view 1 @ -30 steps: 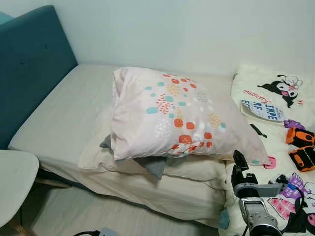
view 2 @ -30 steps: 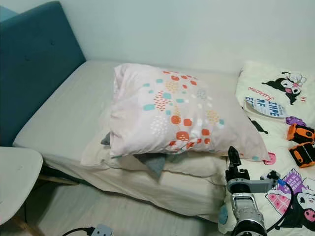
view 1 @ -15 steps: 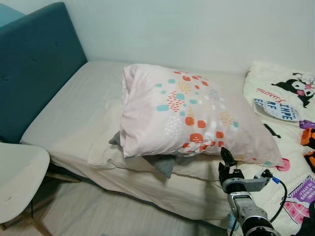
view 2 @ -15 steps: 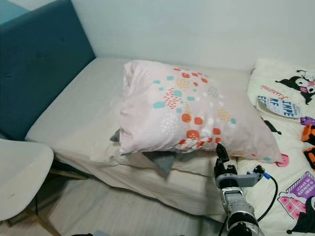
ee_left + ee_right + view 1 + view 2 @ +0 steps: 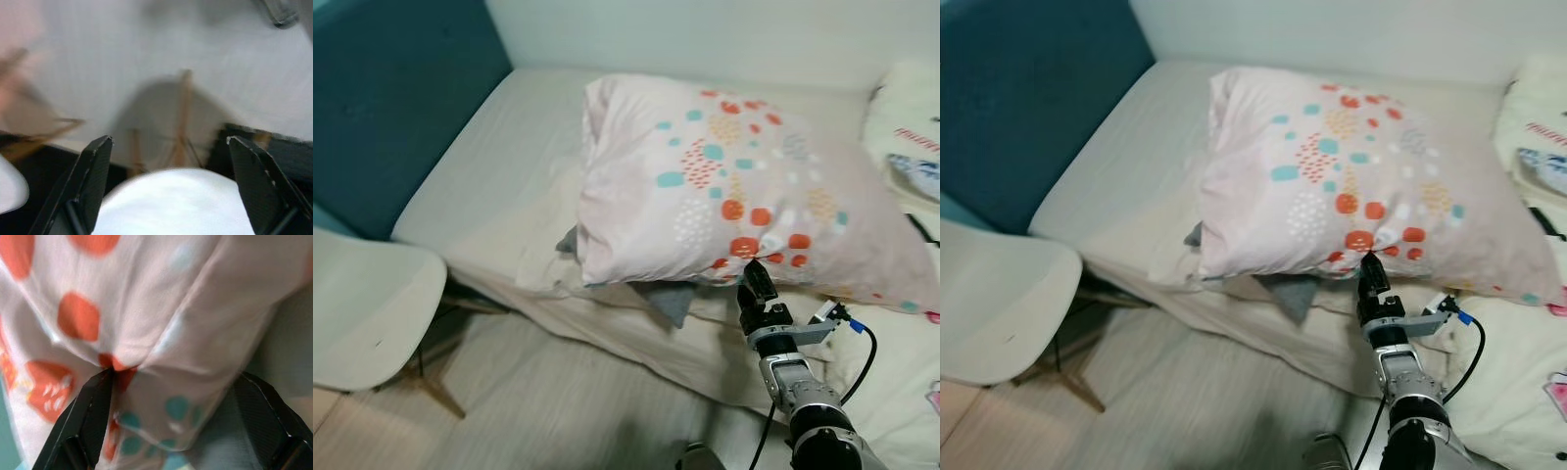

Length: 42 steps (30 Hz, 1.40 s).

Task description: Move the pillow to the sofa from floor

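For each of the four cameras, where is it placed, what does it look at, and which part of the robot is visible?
Left eye, right eye: on the head, looking down at the pillow on the sofa; right gripper at its front edge.
Left wrist: along the open left gripper, towards the white chair and floor.
Right wrist: along its open fingers, pillow fabric between them.
Shared: both eyes show one scene.

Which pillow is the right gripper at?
The pink spotted pillow on top; the right gripper is at its front edge. The cream pillow lies flat underneath.
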Tool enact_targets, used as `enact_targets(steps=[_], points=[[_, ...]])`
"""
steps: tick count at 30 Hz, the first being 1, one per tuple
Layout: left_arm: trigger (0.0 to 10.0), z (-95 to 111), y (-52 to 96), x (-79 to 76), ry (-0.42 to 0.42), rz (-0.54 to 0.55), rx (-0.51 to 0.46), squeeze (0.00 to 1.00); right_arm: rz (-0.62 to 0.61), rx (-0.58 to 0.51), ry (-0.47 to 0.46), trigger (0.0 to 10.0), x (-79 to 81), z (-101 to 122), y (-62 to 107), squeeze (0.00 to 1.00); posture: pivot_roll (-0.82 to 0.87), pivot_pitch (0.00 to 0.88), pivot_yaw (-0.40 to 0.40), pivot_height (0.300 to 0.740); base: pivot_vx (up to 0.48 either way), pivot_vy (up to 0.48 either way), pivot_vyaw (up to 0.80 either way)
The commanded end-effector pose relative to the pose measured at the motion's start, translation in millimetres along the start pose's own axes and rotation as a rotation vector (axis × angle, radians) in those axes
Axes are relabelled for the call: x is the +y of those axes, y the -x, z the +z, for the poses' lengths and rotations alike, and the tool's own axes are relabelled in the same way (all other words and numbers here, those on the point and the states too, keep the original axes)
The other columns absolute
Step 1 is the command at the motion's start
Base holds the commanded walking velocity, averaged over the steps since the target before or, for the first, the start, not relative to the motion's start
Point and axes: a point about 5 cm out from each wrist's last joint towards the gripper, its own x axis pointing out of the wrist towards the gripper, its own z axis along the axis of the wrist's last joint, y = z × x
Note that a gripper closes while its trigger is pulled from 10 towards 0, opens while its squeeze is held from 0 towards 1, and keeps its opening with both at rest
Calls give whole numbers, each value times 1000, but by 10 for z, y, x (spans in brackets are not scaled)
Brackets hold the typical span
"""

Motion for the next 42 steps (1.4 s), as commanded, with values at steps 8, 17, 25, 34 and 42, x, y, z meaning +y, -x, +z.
enact_targets(steps=[8,17,25,34,42], points=[[10000,-46,97,626,104,174,-70,0,225,-59,40,10000,477,287,-363,0,-8,439,205,740,0,0,0],[10000,-197,153,516,82,150,-78,0,235,-142,142,0,618,407,-502,0,11,427,202,740,0,0,0],[10000,-155,135,449,91,138,-92,0,274,-228,146,0,747,598,-535,0,9,395,198,740,0,0,0],[10000,266,5,391,108,132,-152,0,335,-246,236,0,947,777,-595,0,-51,303,171,740,0,0,0],[10000,767,-77,324,127,119,-246,0,644,-307,480,0,1933,1099,-601,0,-130,211,148,740,0,0,0]])
